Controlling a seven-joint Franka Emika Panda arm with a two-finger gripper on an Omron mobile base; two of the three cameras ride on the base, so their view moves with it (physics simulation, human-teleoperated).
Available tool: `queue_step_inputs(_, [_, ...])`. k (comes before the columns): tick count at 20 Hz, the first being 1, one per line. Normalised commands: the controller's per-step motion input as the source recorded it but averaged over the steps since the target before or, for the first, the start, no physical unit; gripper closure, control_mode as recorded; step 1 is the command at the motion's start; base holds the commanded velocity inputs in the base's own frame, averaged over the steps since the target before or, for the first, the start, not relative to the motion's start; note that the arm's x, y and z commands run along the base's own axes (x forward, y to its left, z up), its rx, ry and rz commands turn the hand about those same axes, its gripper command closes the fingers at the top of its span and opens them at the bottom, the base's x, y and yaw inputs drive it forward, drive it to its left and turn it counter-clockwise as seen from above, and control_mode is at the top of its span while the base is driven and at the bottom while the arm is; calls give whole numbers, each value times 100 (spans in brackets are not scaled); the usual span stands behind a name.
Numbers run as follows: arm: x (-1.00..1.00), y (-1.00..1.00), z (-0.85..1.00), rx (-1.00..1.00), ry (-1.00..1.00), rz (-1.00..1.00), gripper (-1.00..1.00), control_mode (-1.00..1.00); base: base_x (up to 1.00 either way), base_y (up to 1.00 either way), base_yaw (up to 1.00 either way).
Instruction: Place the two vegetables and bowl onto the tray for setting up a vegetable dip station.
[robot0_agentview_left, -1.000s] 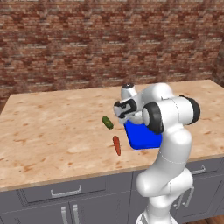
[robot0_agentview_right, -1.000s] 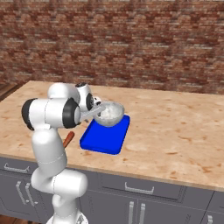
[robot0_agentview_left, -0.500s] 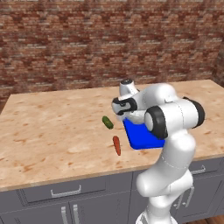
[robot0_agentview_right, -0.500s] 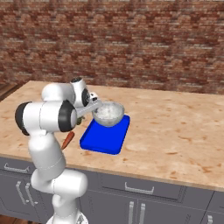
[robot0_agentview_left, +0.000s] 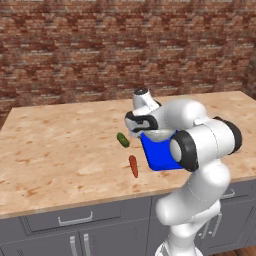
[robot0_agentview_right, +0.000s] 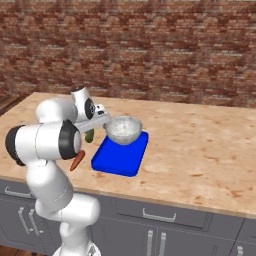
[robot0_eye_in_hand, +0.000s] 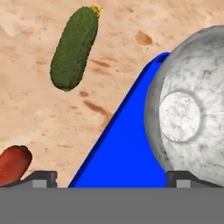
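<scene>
The grey-white speckled bowl (robot0_agentview_right: 122, 130) rests on the far end of the blue tray (robot0_agentview_right: 117, 161), standing level. My gripper (robot0_agentview_right: 102, 119) stands open just left of the bowl. In the hand view the bowl (robot0_eye_in_hand: 192, 113) rises at the right over the tray (robot0_eye_in_hand: 127, 148), and its near edge lies above my right fingertip, untouched. The green cucumber piece (robot0_eye_in_hand: 74, 48) and the orange-red carrot (robot0_eye_in_hand: 13, 164) lie on the counter left of the tray. From the left base camera, cucumber (robot0_agentview_left: 123, 140) and carrot (robot0_agentview_left: 133, 166) sit beside the tray (robot0_agentview_left: 157, 156).
The tan wooden counter (robot0_agentview_right: 200, 145) stretches wide to the right of the tray, with a brick wall (robot0_agentview_right: 150, 45) behind it. The counter's front edge runs just beyond the tray's near end, with grey cabinet drawers (robot0_agentview_right: 160, 220) below.
The hand has risen slightly and drawn back to the left from the bowl, and the elbow has swung. The bowl stays on the tray; the vegetables have not moved.
</scene>
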Motion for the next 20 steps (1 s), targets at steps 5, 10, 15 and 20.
queue_step_inputs(5, [-38,20,11,3,0,-31,-100,-100,0,0,0])
queue_step_inputs(10, [-37,23,3,7,0,-29,-100,-100,0,0,0])
queue_step_inputs(15, [-30,24,1,10,0,-20,-100,-100,0,0,0])
queue_step_inputs(20, [-22,18,-8,11,2,-13,-100,-100,0,0,0])
